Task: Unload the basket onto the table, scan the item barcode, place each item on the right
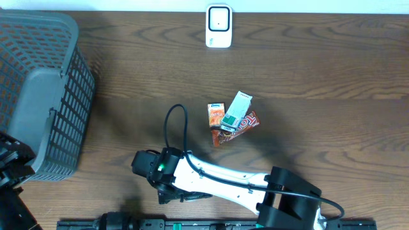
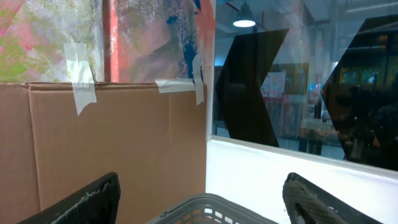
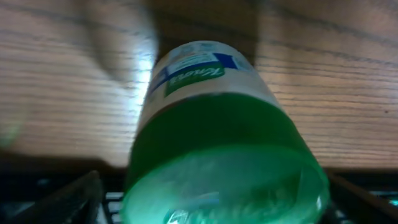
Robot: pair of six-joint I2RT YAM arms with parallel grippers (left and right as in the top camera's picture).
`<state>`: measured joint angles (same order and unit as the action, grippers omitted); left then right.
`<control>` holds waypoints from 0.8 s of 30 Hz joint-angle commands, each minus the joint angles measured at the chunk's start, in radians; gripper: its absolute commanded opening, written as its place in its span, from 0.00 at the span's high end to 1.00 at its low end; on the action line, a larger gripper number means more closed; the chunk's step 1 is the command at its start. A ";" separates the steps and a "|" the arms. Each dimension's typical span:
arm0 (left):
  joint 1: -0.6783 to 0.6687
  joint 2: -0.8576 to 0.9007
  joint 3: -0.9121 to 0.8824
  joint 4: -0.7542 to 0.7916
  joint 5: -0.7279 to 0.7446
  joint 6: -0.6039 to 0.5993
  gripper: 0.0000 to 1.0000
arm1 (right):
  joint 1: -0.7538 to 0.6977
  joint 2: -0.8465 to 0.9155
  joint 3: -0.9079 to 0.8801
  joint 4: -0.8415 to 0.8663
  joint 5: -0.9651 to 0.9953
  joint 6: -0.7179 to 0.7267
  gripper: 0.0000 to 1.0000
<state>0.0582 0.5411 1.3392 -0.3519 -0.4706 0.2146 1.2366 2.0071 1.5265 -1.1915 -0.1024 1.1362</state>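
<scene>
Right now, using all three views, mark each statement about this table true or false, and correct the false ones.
1. The white scanner stands at the far edge of the table, apart from the pile of packets. True.
2. The gray basket sits on the robot's right. False: it is on the left.
3. The left gripper grips a packet. False: its jaws are open with nothing between them, above the basket's rim.
4. A green-capped container lies between the fingers of the right gripper. True.
</scene>
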 commanded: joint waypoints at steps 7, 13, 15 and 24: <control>0.005 -0.002 -0.003 0.007 -0.002 0.013 0.16 | 0.002 -0.009 -0.039 0.029 0.026 0.005 0.32; 0.005 -0.002 -0.003 0.007 -0.002 0.013 0.16 | -0.014 -0.009 -0.039 0.032 0.081 -0.159 0.43; 0.005 -0.002 -0.003 0.007 -0.002 0.013 0.16 | -0.027 -0.009 -0.039 0.036 0.090 -0.285 0.44; 0.005 -0.002 -0.003 0.006 -0.002 0.013 0.16 | -0.141 -0.009 -0.038 0.075 0.093 -0.817 0.46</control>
<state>0.0582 0.5411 1.3392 -0.3519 -0.4706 0.2146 1.1469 2.0018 1.4910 -1.1385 -0.0406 0.5987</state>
